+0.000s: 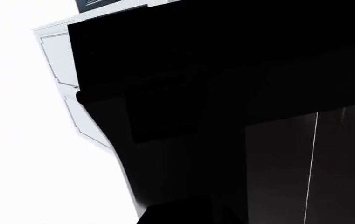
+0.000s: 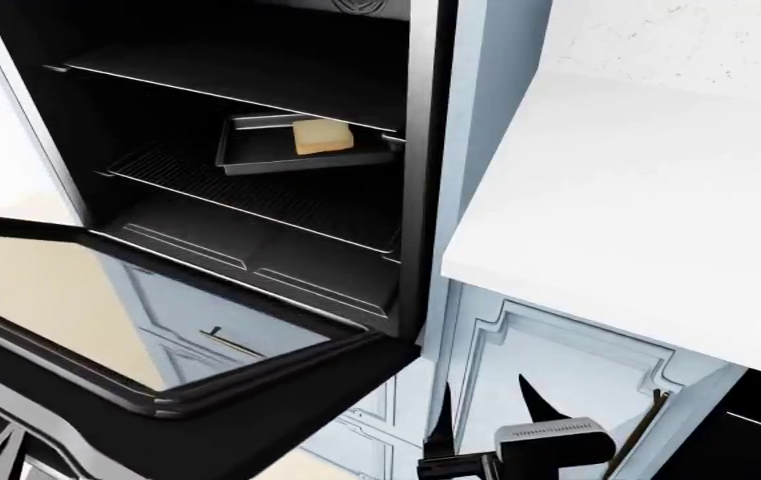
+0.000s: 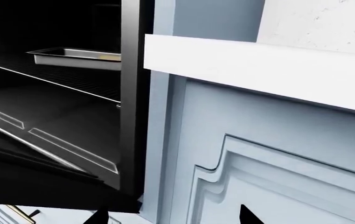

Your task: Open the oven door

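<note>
the right gripper [image 2: 487, 420] hangs low by the pale blue cabinet front [image 2: 554, 350], its jaws spread apart and gripping nothing; two dark tips show in the head view and again at the edge of the right wrist view. the left gripper does not show clearly in any view: the left wrist camera sees mostly black surfaces pressed close, so whether its jaws are open or closed cannot be told.

the oven door [image 2: 153, 330] hangs swung down, well away from the cavity, its glass facing up and its inner frame tilted a little below the opening. inside, a tray [image 2: 303, 150] with a yellow block [image 2: 321, 136] sits on a rack. the white tabletop [image 2: 647, 200] juts out beside the oven.

judging from this, the door is nearly or fully open. to finish well, the left arm would ease the door down to its stop without forcing the hinge, then let go cleanly; the right arm should keep clear of the door's edge.
</note>
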Controlling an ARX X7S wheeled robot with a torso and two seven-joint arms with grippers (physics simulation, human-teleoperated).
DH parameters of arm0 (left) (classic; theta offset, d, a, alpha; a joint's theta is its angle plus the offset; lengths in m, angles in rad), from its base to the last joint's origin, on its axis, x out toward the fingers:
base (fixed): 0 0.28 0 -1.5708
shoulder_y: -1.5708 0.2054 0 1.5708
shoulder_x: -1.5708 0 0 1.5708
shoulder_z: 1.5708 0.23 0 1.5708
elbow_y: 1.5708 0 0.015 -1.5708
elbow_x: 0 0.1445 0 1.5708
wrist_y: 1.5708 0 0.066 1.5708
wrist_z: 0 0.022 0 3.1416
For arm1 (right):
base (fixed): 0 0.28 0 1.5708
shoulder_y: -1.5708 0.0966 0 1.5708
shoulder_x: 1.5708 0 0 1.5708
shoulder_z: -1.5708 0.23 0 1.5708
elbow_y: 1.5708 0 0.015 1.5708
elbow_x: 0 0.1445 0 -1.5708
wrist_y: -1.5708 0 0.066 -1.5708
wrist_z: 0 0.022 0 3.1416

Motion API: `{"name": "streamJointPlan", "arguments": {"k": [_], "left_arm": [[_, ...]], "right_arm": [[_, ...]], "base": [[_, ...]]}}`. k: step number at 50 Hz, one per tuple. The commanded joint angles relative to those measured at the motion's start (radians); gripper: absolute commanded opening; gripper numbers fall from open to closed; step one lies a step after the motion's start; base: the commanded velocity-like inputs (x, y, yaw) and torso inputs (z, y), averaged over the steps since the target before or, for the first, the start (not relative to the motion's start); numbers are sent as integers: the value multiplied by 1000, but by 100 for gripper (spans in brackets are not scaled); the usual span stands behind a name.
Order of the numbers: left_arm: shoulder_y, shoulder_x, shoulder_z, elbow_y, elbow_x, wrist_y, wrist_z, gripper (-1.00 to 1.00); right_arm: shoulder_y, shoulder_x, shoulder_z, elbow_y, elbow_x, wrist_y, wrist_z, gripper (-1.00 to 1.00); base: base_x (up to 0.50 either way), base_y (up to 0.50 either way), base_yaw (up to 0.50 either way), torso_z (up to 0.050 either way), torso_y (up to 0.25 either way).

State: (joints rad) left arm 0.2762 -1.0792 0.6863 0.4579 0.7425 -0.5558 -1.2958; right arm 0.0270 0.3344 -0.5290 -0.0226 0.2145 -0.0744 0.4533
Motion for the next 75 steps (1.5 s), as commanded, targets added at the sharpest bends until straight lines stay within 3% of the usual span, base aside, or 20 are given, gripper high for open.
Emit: {"name": "streamJointPlan", "arguments": {"k": [1, 75], "left_arm": [[2, 7, -79, -90, -105, 22, -60, -100], [61, 118, -87, -387, -119, 242, -208, -100]], "right_arm": [[-1, 2, -2, -1, -2, -1, 5, 100], [4, 7, -22, 19, -13, -9, 23, 100]], "base": [[0, 0, 0, 0, 0], [-1, 4, 4, 0, 0]]}}
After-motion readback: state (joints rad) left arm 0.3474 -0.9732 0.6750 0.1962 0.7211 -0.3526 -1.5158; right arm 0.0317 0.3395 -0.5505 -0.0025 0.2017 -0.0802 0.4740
